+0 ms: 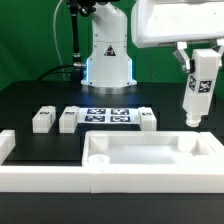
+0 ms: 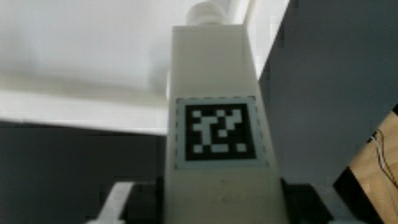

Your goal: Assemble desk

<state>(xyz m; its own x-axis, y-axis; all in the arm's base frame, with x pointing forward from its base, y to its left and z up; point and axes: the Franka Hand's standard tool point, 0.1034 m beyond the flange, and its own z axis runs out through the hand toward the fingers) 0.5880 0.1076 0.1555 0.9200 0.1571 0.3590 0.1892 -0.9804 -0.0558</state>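
Observation:
My gripper [image 1: 193, 62] is shut on a white block leg [image 1: 194, 100] with a black-and-white tag on its side. It holds the leg upright at the exterior view's right, just above the far right corner of the rimmed white tabletop panel [image 1: 150, 150]. Whether the leg touches the panel I cannot tell. In the wrist view the leg [image 2: 219, 120] runs down the middle with its tag facing the camera, and my gripper [image 2: 217, 207] has its fingers [image 2: 128, 205] pressed against both sides. Three more legs [image 1: 42, 120] [image 1: 68, 118] [image 1: 148, 118] lie on the black table behind the panel.
The marker board [image 1: 110, 116] lies flat in front of the robot base [image 1: 108, 60], between the loose legs. A long low white border rail [image 1: 40, 178] runs along the front and turns up at the exterior view's left.

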